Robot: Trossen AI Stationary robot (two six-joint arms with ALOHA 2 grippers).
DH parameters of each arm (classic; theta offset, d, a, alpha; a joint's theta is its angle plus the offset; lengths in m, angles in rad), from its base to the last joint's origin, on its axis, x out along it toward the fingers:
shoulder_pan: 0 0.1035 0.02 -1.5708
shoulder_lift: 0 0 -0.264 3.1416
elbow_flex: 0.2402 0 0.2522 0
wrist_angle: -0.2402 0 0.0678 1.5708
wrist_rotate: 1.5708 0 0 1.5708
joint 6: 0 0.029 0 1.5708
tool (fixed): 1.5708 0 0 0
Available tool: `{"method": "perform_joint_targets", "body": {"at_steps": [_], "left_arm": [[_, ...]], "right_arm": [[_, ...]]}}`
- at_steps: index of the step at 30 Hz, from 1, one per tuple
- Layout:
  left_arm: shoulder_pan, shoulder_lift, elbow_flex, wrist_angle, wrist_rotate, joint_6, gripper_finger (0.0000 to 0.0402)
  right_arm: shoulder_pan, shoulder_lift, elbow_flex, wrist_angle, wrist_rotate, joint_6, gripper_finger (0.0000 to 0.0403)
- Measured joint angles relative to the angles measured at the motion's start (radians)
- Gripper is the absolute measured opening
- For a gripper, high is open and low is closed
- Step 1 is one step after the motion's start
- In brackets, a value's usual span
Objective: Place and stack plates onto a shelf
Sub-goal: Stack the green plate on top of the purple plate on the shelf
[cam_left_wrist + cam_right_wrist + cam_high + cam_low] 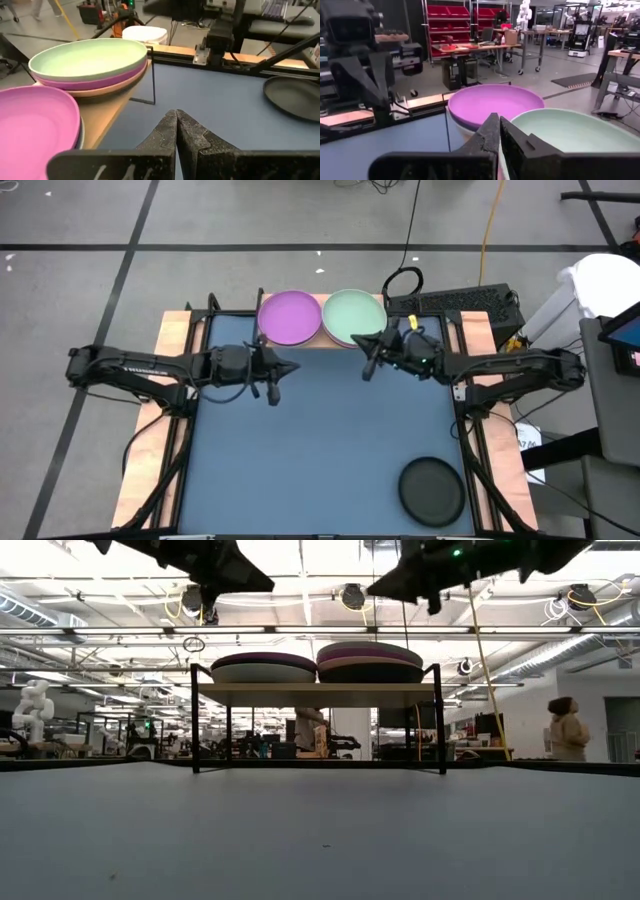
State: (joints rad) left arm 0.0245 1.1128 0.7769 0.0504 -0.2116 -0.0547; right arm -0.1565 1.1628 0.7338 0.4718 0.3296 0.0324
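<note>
The shelf (320,688), a light-wood board on thin black legs, stands at the table's far edge. It carries two stacks of plates: a purple-topped stack (289,317) on the left and a mint-green-topped stack (354,316) on the right, green over purple over pink (90,62). One dark plate (432,490) lies flat on the tabletop at the near right. My left gripper (296,367) is shut and hovers in front of the purple stack, pointing right. My right gripper (365,345) is shut too, and hovers at the near edge of the green stack, pointing toward the shelf.
Black frame rails (468,430) run along both sides of the table. A keyboard (455,302) and cables lie behind the far right corner. In the room beyond the table a person (567,730) stands at the right. Bare blue-grey tabletop (320,450) stretches between the shelf and the dark plate.
</note>
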Motion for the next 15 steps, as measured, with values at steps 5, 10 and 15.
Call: {"method": "perform_joint_targets", "body": {"at_steps": [5,10,15], "left_arm": [[0.005,0.025,0.000,0.040,0.000,0.023,0.0003],[0.005,0.025,0.000,0.043,0.000,0.023,0.0003],[0.005,0.026,0.000,0.058,0.000,0.018,0.0003]], "right_arm": [[0.016,0.112,0.000,0.096,0.046,-0.012,0.0000],[0.014,0.182,0.000,0.139,0.117,-0.039,0.0000],[0.011,0.219,0.006,0.145,0.143,-0.052,0.0000]]}}
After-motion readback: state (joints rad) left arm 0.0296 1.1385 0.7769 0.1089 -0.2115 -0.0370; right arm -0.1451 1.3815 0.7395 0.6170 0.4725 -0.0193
